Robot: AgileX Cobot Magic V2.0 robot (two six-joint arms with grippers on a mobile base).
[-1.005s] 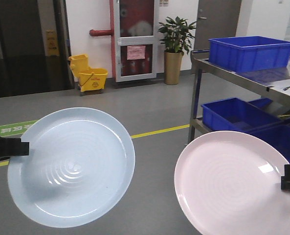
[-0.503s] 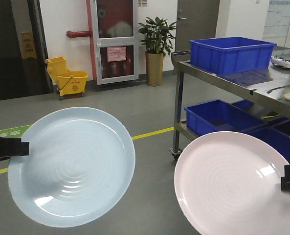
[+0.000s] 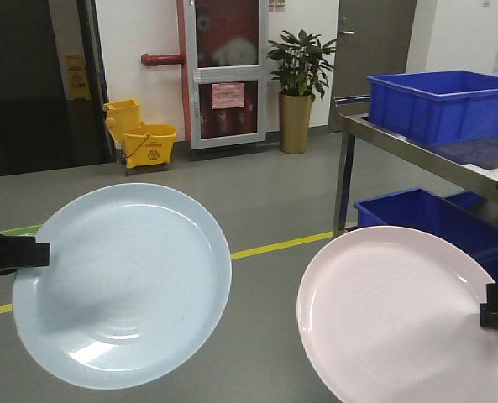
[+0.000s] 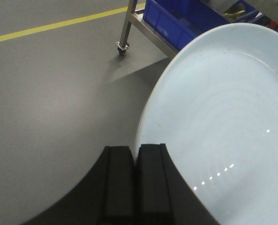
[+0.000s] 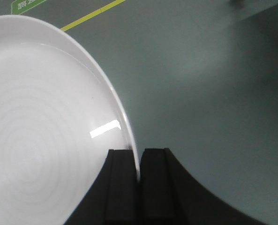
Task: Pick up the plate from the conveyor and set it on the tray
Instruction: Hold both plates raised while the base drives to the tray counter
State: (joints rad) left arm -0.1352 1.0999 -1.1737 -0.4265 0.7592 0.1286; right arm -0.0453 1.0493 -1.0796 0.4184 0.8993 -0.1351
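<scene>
Shifted rightward since earlier is the whole background. The pale blue plate (image 3: 123,285) is pinched at its rim by the left gripper (image 4: 138,157), the pink plate (image 3: 400,315) by the right gripper (image 5: 139,161). Transport is judged under way; no tray is seen beyond, so it must first be reached.

A potted plant (image 3: 296,101) in a tall gold pot stands on the grey floor (image 3: 257,193) against the far white wall. Just left of the plant is a red-framed cabinet (image 3: 225,75) with a glass door and a pink notice. Farther left, a red pipe (image 3: 160,60) sticks out of the wall above a yellow mop bucket (image 3: 144,138), and beyond that a yellow caution sign (image 3: 76,75) stands in a dark opening. Right of the plant is a grey door (image 3: 373,42). Nearer than the plant and to its right stands a steel rack (image 3: 400,143) with a blue bin (image 3: 450,105) on top and another blue bin (image 3: 416,218) below. A yellow line (image 3: 274,245) crosses the floor in front of the plant.
</scene>
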